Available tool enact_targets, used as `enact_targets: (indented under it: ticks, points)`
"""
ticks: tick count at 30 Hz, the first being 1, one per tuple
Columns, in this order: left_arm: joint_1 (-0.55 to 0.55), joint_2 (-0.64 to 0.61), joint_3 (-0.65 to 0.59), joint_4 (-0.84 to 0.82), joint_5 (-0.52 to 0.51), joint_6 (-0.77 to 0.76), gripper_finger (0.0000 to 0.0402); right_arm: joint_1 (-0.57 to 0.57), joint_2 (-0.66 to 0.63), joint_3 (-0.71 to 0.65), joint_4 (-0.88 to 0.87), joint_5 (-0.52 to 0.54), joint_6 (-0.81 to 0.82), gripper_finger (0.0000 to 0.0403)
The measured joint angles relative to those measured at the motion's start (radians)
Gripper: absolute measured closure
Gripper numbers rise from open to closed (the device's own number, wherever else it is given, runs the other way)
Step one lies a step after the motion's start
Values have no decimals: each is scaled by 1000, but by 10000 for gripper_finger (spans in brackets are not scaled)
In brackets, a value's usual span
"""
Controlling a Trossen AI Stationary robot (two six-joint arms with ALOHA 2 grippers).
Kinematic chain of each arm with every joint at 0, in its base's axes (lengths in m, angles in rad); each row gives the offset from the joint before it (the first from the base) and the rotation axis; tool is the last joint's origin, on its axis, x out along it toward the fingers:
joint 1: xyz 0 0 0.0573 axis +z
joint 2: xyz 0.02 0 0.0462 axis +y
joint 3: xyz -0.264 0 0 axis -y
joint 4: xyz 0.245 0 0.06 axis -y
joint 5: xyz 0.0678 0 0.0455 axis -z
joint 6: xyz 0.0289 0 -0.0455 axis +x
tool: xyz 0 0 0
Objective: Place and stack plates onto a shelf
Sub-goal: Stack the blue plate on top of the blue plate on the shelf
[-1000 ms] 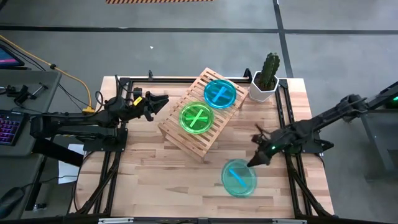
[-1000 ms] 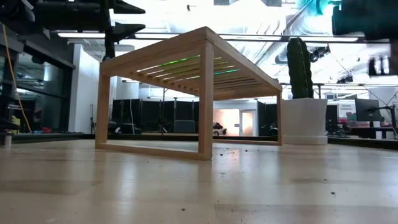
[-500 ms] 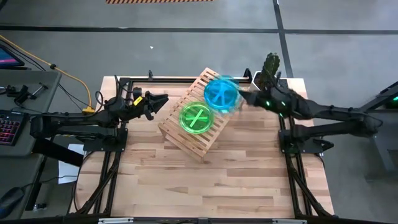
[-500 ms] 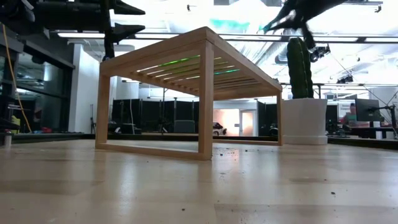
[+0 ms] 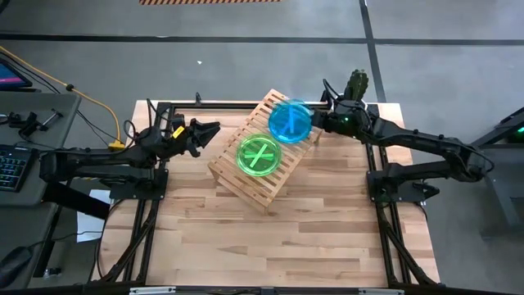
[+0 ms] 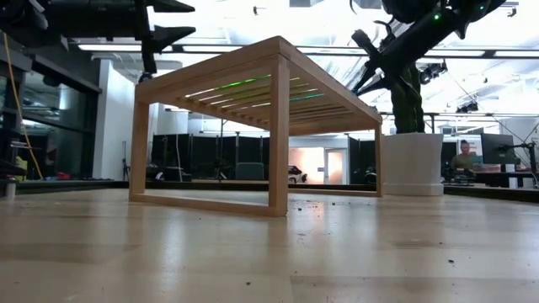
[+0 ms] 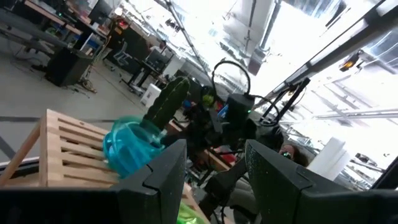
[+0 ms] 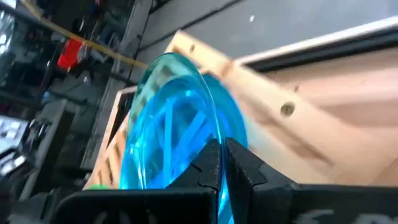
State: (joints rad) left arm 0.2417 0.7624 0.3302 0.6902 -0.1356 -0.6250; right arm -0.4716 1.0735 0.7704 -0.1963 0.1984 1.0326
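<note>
right gripper (image 8: 219,163) clamped on rim of teal plate (image 5: 290,121), hovering over another teal one on shelf (image 5: 250,182). release off-centre, it could slide off. left gripper (image 5: 206,131) open, parked beside shelf.

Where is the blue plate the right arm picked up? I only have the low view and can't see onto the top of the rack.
Observer: The right gripper is shut on the rim of a teal-blue plate, over the end of the wooden shelf nearest the cactus.
Operator: Is it lying flat yet?
Observer: The right wrist view shows the held plate tilted over another blue plate, not flat on it.
Operator: Anything else on the shelf?
Observer: A lime-green plate lies flat on the slats beside the blue ones.
Operator: And the left arm?
Observer: The left gripper is open beside the shelf's other side, holding nothing.
</note>
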Motion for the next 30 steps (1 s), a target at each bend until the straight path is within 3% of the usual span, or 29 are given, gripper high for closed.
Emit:
enact_targets:
  ticks: [7,15,18,26,30]
  points:
    - [0,0,0,16,-1,0,245,-2,0,0,-5,-124,-4,403]
    - [0,0,0,14,-5,0,245,-8,0,0,-7,-83,-20,392]
    - [0,0,0,13,-5,0,245,-8,-1,0,-9,-78,-25,362]
    - [0,0,0,13,-5,10,245,-8,-3,0,1,-106,-86,236]
    - [0,0,0,14,-5,32,245,-7,-10,0,28,-123,-139,202]
